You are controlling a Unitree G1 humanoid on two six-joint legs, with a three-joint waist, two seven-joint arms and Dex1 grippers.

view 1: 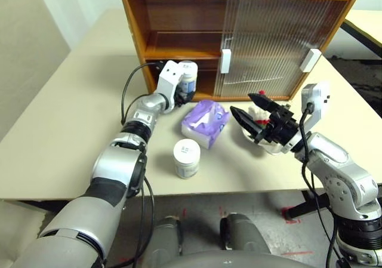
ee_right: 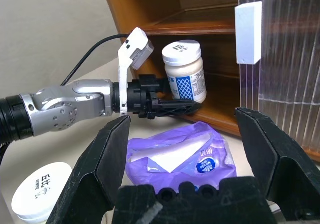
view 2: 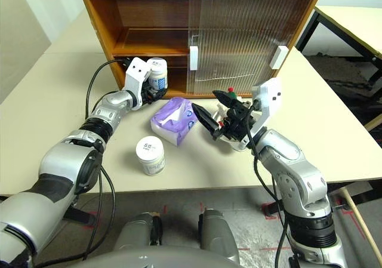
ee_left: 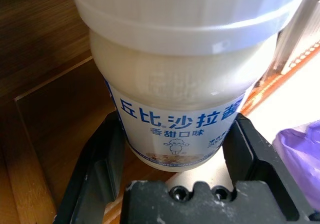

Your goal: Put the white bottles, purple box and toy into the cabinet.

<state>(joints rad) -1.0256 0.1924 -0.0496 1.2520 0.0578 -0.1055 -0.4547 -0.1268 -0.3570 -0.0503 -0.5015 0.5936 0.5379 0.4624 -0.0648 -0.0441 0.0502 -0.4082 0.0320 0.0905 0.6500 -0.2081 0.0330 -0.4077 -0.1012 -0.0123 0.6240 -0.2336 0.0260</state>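
The left gripper [view 1: 186, 89] has its jaws closed on one smooth white plastic bottle [view 1: 188, 77] at the open left side of the wooden cabinet [view 1: 179, 17] — it could catch the shelf edge and tip. The right gripper [view 1: 250, 110] hangs with jaws wide. On the tabletop [view 1: 59, 119] the other bottle [view 1: 186, 158] stands near, beside the crinkly purple box [view 1: 206, 122].
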